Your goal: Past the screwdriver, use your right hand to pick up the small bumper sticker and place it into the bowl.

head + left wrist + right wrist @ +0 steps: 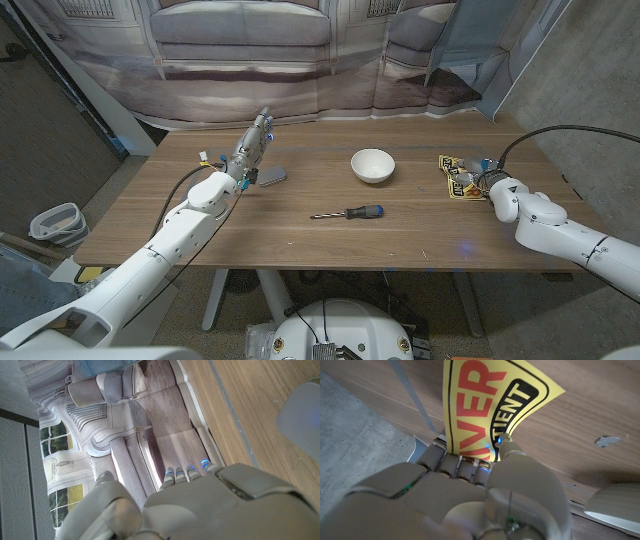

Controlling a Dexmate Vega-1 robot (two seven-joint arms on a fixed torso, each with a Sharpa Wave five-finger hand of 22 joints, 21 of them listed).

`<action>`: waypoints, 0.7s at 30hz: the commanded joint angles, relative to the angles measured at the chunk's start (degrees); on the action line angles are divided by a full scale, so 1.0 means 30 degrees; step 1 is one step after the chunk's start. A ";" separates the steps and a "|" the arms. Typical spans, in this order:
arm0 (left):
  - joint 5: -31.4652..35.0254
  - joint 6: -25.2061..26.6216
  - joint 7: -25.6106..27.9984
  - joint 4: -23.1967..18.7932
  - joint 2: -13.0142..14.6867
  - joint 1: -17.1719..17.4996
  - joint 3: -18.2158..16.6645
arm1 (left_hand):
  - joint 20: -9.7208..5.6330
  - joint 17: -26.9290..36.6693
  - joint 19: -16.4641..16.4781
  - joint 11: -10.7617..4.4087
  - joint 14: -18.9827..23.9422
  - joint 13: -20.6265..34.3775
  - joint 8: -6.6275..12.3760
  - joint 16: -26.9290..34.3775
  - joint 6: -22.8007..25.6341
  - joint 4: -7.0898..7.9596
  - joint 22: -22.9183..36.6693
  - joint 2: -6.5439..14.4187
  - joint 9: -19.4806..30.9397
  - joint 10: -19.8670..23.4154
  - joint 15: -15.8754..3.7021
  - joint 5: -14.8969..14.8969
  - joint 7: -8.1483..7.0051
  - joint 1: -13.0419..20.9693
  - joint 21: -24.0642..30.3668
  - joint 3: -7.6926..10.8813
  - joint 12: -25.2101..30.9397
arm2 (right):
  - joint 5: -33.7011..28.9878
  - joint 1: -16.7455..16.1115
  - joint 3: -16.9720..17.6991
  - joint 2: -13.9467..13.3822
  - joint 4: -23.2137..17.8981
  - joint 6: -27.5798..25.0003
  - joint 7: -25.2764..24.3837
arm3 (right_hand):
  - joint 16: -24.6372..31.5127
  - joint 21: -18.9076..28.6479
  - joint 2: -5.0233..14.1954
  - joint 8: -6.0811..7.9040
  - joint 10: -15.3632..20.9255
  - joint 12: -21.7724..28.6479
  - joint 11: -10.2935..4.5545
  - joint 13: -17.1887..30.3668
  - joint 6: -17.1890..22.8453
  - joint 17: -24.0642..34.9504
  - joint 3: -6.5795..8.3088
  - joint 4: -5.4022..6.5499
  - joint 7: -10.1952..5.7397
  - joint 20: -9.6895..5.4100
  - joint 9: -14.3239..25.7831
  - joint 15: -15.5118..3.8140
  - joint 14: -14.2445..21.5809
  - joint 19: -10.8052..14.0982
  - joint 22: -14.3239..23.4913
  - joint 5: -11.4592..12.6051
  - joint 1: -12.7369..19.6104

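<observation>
From the head view, the right hand (487, 180) sits at the small bumper sticker (456, 176), which lies on the table (300, 240) on the far side of the screwdriver (350, 213) from the robot; the bowl (372, 165) stands well apart from that hand, inward toward the table's middle, with nothing in it. At this scale the fingers and the sticker run together, so whether it is gripped cannot be told from here. The left hand (252, 150) stands raised with its fingers pointing up and away, holding nothing that I can make out, a small grey object (272, 177) just beside it. The left wrist view adds only that hand (200, 505) from behind, fingertips reaching toward the painted backdrop (100, 425) (no object among them, fingers close together, though the front of the hand is hidden). The right wrist view settles what the head view leaves open: the yellow sticker (490, 405) rises tilted off the wood, its lower edge between the thumb and the fingers (465, 465) of the right hand (470, 495), but the hand is not yet clamped on it. I judge the pickup still under way and the carry not yet begun; the next move calls for closing the grip, lifting clear and travelling inward to the bowl without the thin sheet slipping.
</observation>
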 commanded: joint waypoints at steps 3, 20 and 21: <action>0.0040 -0.0058 0.0003 0.0023 -0.0045 -0.0035 -0.0005 | -0.0357 0.0088 -0.0766 -0.0071 -0.0323 0.0041 -0.0053 0.0044 0.0086 0.0107 0.0106 0.0096 0.0047 -0.0012 0.0039 0.0165 -0.0002 0.0122 -0.0016 -0.0131 0.0014 | 0.0253 -0.0459 0.0482 -0.0061 -0.0292 0.0129 -0.1027 | 0.0106 0.0075 -0.0020 0.0047 0.0385 0.0217 -0.0109 0.0070 0.0273 0.0103 0.0276 0.0051 -0.0045 -0.0869 0.0066 -0.1683 0.0308 0.0120 0.0032 -0.0073 0.0279; 0.0083 0.0115 -0.0045 -0.0023 -0.0015 -0.0150 0.0082 | -0.0359 0.0087 -0.0772 -0.0036 -0.0335 0.0041 -0.0057 0.0041 0.0083 0.0111 0.0106 0.0132 0.0048 -0.0028 0.0040 0.0166 -0.0002 0.0150 -0.0010 -0.0195 0.0008 | 0.0898 -0.1329 0.1378 -0.0476 -0.0939 0.0759 -0.2177 | 0.0003 0.0021 -0.0091 -0.0046 0.0574 0.0172 -0.0302 0.0089 0.0458 0.0132 0.0506 0.0073 -0.0123 -0.1229 0.0081 -0.1812 0.0384 0.0052 0.0044 -0.0105 0.0510; 0.0107 0.0135 -0.0006 -0.0046 -0.0003 -0.0140 0.0082 | -0.0359 0.0087 -0.0771 -0.0026 -0.0333 0.0041 -0.0058 0.0042 0.0081 0.0111 0.0106 0.0133 0.0048 -0.0033 0.0039 0.0166 0.0004 0.0151 -0.0010 -0.0197 0.0006 | 0.0876 -0.1353 0.1394 -0.0478 -0.0983 0.0716 -0.2213 | -0.0007 0.0015 -0.0096 -0.0058 0.0579 0.0167 -0.0281 0.0089 0.0451 0.0134 0.0518 0.0074 -0.0130 -0.1253 0.0082 -0.1832 0.0377 0.0042 0.0045 -0.0107 0.0523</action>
